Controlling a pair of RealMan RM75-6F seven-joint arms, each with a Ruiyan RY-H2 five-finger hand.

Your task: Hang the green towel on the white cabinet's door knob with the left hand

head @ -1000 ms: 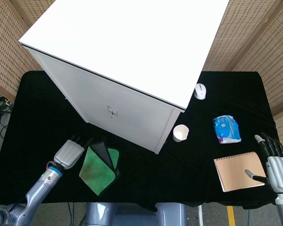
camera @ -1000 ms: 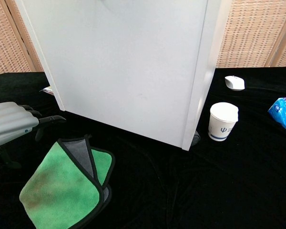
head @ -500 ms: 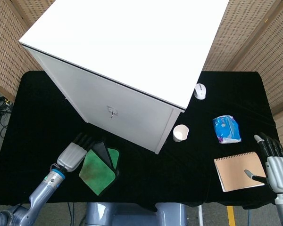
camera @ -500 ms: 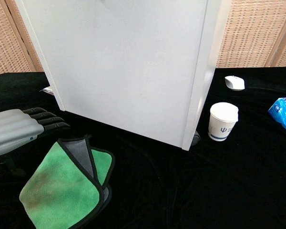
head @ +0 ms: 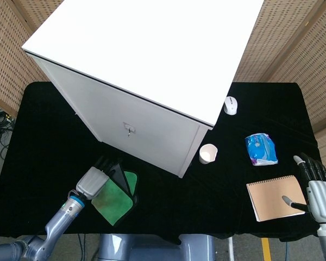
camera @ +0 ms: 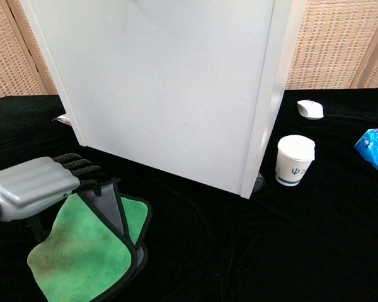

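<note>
The left robot hand [head: 94, 180], fingers extended and holding nothing, hovers over the folded green microfibre towel [head: 115, 197] lying on the black-draped bench [head: 43, 136], at six o'clock from the white cabinet's small metal door knob [head: 129, 129], seemingly poised to grasp it.

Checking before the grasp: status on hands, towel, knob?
Left hand over green towel, fingers extended, no grip. Right hand open, idle by the notebook. Towel flat on table; door knob bare, nothing blocking.
</note>
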